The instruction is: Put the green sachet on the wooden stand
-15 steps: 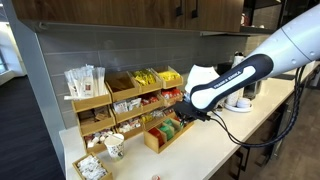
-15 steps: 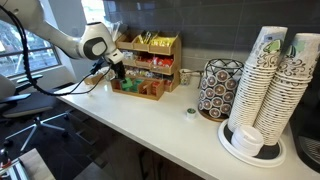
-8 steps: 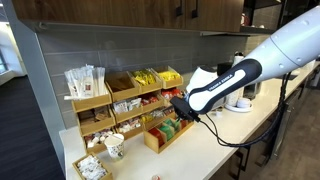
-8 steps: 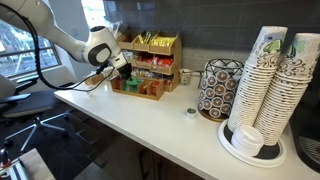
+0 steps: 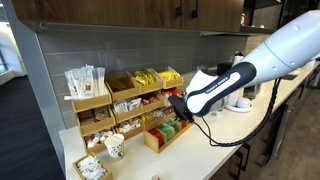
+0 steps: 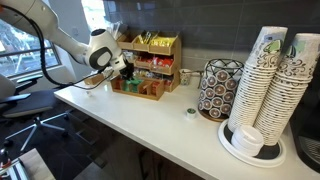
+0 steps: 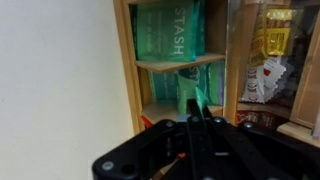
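My gripper (image 7: 193,120) is shut on a small green sachet (image 7: 192,103), which sticks up thin and edge-on between the fingertips. It hangs right in front of the wooden stand (image 7: 126,70). A shelf of the stand just ahead holds a stack of green packets (image 7: 168,32). In both exterior views the gripper (image 5: 172,108) (image 6: 127,70) is at the front of the tiered wooden stand (image 5: 128,101) (image 6: 163,44), above its low front tray (image 5: 166,137). The sachet is too small to make out there.
Yellow, red and orange packets fill the stand's other compartments (image 7: 270,50). A paper cup (image 5: 115,147) and a small box (image 5: 92,168) stand beside the stand. Stacked paper cups (image 6: 275,90), a patterned holder (image 6: 215,88) and a small round object (image 6: 190,113) stand on the white counter (image 6: 140,125).
The gripper has moved in toward the stand's shelves, still shut on the sachet.
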You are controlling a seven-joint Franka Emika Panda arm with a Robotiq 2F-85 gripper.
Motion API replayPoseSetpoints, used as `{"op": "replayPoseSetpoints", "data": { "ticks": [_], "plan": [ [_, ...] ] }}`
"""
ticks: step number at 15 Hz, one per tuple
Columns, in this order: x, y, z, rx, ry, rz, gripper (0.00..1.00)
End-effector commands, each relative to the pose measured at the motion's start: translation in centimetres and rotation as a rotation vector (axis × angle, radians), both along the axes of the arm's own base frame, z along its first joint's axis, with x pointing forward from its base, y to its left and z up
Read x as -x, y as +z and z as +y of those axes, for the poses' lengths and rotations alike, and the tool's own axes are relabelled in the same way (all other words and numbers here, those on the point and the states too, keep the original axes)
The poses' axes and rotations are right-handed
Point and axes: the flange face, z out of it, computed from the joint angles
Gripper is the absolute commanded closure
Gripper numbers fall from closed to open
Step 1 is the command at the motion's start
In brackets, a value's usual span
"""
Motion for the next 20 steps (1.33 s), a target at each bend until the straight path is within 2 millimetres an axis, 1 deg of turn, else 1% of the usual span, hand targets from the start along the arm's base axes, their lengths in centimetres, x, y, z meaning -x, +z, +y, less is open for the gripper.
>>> {"op": "replayPoseSetpoints", "data": {
  "ticks": [1,6,9,10,11,12,16,18,20],
  "plan": [
    [-0.3,-1.0,0.0,-0.042,-0.046,0.013,0.99],
    [-0.7,-2.5,-0.1,-0.037,-0.070,0.034,0.99],
    [-1.0,-2.8,0.2,-0.045,-0.075,0.024,0.99],
    [-1.1,-2.8,0.3,-0.047,-0.077,0.016,0.73],
    [-1.2,-2.8,0.4,-0.052,-0.077,0.006,0.71],
    [-1.4,-2.8,0.5,-0.055,-0.076,-0.006,0.65],
    [-1.8,-3.4,0.8,-0.056,-0.076,-0.030,0.34],
    [-1.8,-3.6,0.8,-0.057,-0.076,-0.038,0.20],
    [-1.5,-3.3,0.5,-0.049,-0.076,-0.040,0.05]
  ]
}}
